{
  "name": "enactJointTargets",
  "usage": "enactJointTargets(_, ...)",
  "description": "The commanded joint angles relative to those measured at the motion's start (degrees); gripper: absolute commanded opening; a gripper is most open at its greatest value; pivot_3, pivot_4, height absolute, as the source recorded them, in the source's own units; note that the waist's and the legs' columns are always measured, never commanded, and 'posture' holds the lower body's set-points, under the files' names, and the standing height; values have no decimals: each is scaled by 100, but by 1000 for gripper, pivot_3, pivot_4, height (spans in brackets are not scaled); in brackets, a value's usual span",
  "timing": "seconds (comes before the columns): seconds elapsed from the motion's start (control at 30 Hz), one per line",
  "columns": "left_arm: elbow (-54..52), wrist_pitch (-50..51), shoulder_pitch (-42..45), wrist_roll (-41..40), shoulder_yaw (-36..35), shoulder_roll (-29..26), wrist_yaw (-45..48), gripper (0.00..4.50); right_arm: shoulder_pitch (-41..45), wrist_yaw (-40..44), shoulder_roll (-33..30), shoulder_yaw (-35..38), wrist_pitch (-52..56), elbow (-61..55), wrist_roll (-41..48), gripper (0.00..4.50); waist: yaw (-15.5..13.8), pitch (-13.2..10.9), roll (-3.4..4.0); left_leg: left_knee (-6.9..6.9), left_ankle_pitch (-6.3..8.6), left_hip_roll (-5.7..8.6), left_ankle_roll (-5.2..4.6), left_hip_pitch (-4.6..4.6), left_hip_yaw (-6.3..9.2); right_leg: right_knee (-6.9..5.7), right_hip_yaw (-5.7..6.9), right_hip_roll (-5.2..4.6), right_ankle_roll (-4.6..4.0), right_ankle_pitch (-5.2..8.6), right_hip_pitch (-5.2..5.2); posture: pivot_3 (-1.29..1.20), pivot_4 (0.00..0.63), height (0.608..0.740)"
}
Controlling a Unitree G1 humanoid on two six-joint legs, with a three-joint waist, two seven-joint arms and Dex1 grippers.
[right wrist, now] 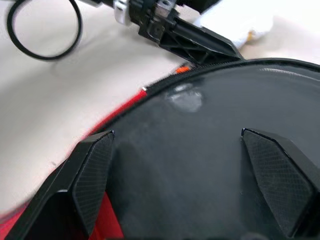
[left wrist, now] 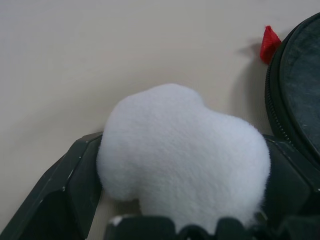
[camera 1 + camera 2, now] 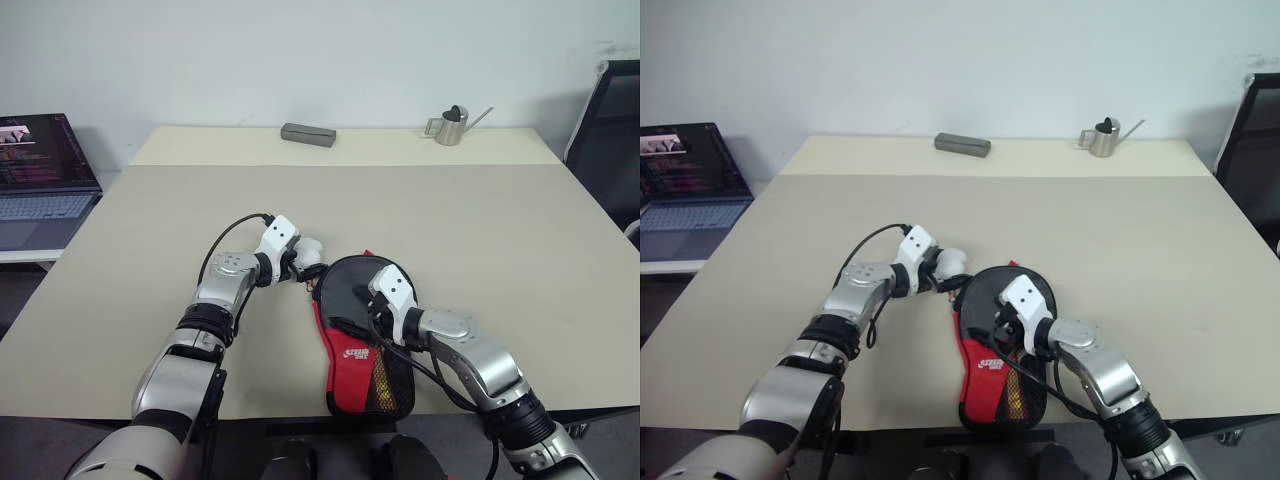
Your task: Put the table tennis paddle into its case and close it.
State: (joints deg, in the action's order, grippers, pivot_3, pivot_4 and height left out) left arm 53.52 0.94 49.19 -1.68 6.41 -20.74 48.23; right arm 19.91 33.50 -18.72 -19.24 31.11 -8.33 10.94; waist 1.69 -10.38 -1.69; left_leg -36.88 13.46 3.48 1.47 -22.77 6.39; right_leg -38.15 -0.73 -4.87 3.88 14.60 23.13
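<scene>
The left tool [image 3: 306,268] is spread wide around a white fluffy ball [image 2: 182,157], just left of the case [image 3: 362,345]. The paddle [image 1: 210,160] lies inside the case on the worktop [image 3: 450,220]. The right tool [image 1: 185,175] hangs over it, wide apart, gripping nothing. The left wrist view shows a red tab [image 2: 269,42].

A wide beige table [image 3: 150,230] spans the frame, its far strip a paler tone. At the upper middle, on that far strip, lies a flat grey rectangular block [image 3: 308,134]. To the upper right stands a small metal watering can [image 3: 452,126] (long spout pointing right). Near the lower centre, close to the front edge, lies the black and red paddle case [image 3: 358,352], its round end toward the table's middle and its mesh end toward the front edge.
</scene>
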Motion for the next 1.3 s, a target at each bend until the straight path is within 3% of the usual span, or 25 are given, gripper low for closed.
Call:
enactJointTargets(0.03, -9, -9, -87, 134, 115, 26, 183, 4500, 25, -147, 20, 89, 119, 189, -156, 4447, 3, 8, 0, 0, 0, 0, 0, 0, 0, 0, 1, 0, 0, 0, 0, 0, 150, 740)
enactJointTargets(0.4, -261, 106, -354, 217, 252, -29, 488, 4500, 184, -389, 239, 267, 196, 611, -313, 4447, 8, 69, -9, 0, 0, -2, 0, 7, 2, -1, -1, 2, -2, -1, -6, 0, 150, 740)
enactJointTargets(0.63, -643, 252, -621, 212, 325, -102, 662, 2015, 145, -462, 311, 305, 263, 528, -374, 4500, 14, 94, -4, 3, 1, -3, -1, 13, 4, -1, -6, 4, -2, -1, -8, 0, 150, 740)
enactJointTargets(0.73, -807, 284, -670, 211, 350, -154, 708, 1134, 138, -490, 325, 283, 269, 499, -398, 4500, 15, 101, -3, 3, 1, -3, -1, 21, 4, 0, -6, 4, -2, -1, -16, 0, 150, 740)
enactJointTargets(0.83, -1125, 417, -728, 134, 309, -252, 774, 563, 116, -491, 362, 281, 264, 453, -365, 4500, 16, 101, -3, 5, 1, -4, -2, 39, 7, 5, -3, 5, -1, 0, -40, 0, 150, 740)
enactJointTargets(1.3, -3434, 1858, -1742, -508, -263, -923, 673, 450, 79, -362, 645, 37, 176, 837, -446, 4500, 64, 99, 0, 34, 3, -15, -3, 97, 23, 17, -8, 7, 19, 17, -82, 0, 150, 740)
